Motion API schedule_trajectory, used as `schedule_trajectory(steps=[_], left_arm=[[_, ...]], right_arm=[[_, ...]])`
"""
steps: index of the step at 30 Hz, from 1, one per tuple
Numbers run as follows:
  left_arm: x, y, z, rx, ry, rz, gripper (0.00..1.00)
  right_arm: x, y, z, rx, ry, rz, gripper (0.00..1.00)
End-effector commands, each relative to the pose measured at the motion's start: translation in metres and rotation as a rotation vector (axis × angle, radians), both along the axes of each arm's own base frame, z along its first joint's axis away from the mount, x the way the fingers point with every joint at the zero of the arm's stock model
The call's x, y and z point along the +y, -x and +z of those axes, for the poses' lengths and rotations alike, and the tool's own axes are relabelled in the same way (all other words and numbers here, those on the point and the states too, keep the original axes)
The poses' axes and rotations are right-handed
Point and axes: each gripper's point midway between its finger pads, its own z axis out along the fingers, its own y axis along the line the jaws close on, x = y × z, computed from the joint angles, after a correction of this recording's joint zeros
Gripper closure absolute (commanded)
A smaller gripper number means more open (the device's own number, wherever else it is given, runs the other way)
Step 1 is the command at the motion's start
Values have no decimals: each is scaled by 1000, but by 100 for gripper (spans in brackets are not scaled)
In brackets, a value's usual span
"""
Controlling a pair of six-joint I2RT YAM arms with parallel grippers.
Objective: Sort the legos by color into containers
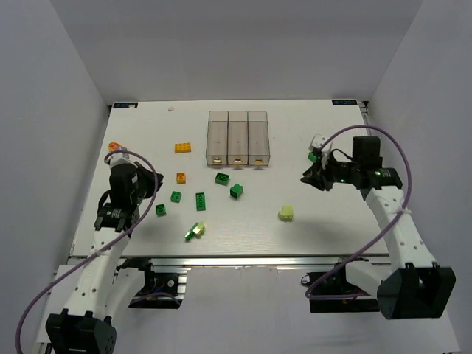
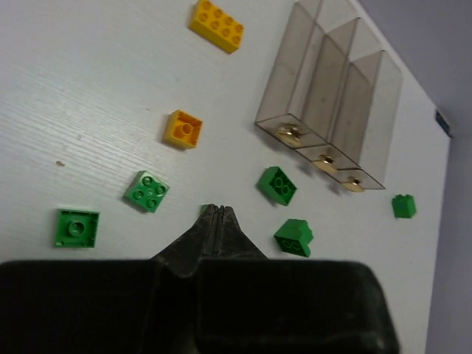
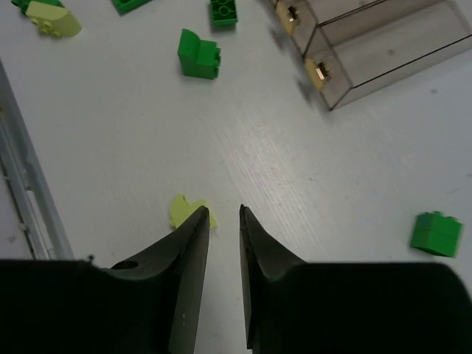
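Three joined clear containers stand at the back middle; they also show in the left wrist view and the right wrist view. Orange legos, several green legos and pale yellow-green legos lie loose on the table. My left gripper is shut and empty above the green legos. My right gripper is open a little and empty. A pale lego lies below its left fingertip and a green lego to its right.
The table's front metal rail runs along the near edge. A green lego lies by the right arm and an orange-red spot at the far left. Grey walls close in the table.
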Motion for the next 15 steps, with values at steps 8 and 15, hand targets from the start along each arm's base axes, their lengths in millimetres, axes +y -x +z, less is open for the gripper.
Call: schedule_trajectory(steps=[8,15], left_arm=[[49,-34,-26,315,-175,111,22],[122,-85,-47,521,-357,238,13]], right_arm=[[51,-39,-33,195,4,0,25],[77,-53,-44,265,-29,26,20]])
